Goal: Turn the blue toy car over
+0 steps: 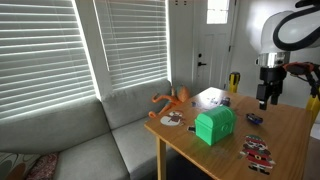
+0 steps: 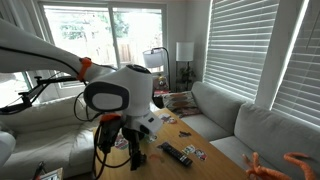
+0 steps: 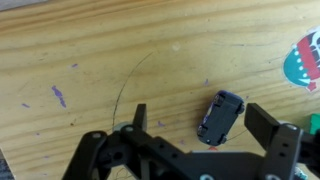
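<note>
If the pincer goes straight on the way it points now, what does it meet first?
Likely the blue toy car, lying on the wooden table below the open pincer; how far below is unclear.

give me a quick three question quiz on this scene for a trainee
1. True or false: the claw is shut on the blue toy car.
2. In the wrist view, what does the blue toy car rest on? A: the wooden table. B: a plate. C: a tray.
3. Fill in: in an exterior view, the big box on the table is ____ in colour.

Key: 1 false, the claw is open and the car lies untouched below its fingers. 2 A. 3 green.
</note>
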Tool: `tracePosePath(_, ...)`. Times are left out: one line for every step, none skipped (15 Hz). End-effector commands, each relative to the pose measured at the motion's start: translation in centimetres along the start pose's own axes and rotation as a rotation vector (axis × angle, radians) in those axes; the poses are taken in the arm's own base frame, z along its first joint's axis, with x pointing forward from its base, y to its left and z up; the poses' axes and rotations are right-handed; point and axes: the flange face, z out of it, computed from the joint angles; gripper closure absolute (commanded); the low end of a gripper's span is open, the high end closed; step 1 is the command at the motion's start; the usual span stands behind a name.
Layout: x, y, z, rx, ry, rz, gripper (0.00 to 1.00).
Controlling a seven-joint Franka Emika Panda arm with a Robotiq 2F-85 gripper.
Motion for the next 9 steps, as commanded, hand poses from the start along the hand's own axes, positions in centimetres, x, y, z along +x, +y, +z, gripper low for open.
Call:
tracePosePath(1.0,-0.5,0.0,0.019,0.003,0.060,0.00)
tracePosePath(1.2,-0.6,0.0,0.019,-0.002,0.071,0.00)
tracePosePath(1.4,-0.7,0.1,0.021,-0.006,0.086,0.00)
tracePosePath(1.7,-0.7,0.3,0.023,-0.012,0.100,0.00)
tracePosePath(1.9,-0.7,0.3,0.024,-0.014,0.114,0.00)
tracePosePath(2.2,-0.7,0.4,0.027,-0.014,0.129,0.00)
tracePosePath(2.5,-0.8,0.4,0.033,-0.010,0.141,0.00)
tracePosePath(2.9,-0.9,0.5,0.038,-0.008,0.148,0.00)
tracePosePath(3.3,-1.1,0.6,0.044,-0.007,0.155,0.02)
